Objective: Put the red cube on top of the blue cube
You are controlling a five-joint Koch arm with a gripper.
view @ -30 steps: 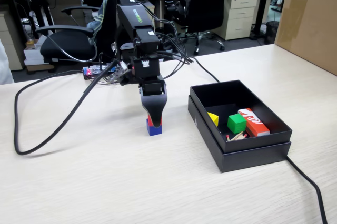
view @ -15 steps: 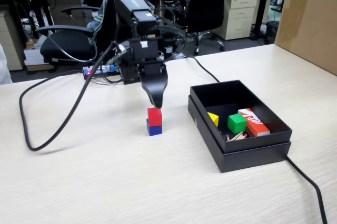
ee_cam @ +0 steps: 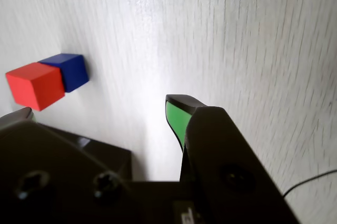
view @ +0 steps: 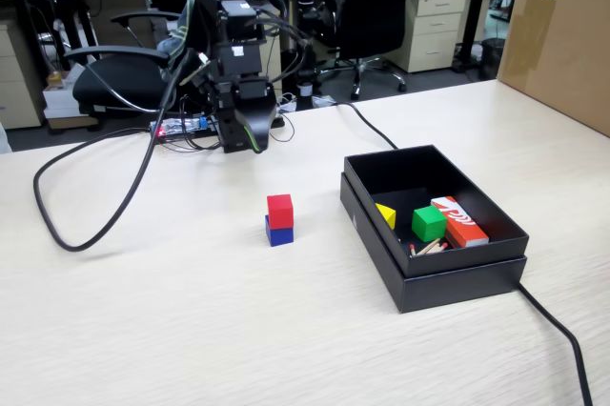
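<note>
Since 1 s ago the gripper [view: 250, 144] has let go, lifted off the stack and pulled back toward the upper left of the fixed view; it was right over the cubes then.

Fixed view: the red cube [view: 280, 210] sits on the blue cube [view: 279, 232], mid-frame, left of the black box [view: 457, 277]. Gripper is well apart, up and left of the stack. Jaw gap can't be read here, the tips overlap. Risk, imo: the thick cable [view: 57, 225] loops on the table [view: 191, 330] left of the stack; if you swing back low, arm or cable could clip the red cube and topple it.

Wrist view: stack shows at the left edge, red cube [ee_cam: 35, 85] nearer, blue cube [ee_cam: 70, 71] behind, touching. Jaws stand wide, nothing between them; the green-faced jaw tip [ee_cam: 176, 116] is mid-frame, the other at the lower-left edge. Cubes lie outside the gap, up and left of it.
</note>
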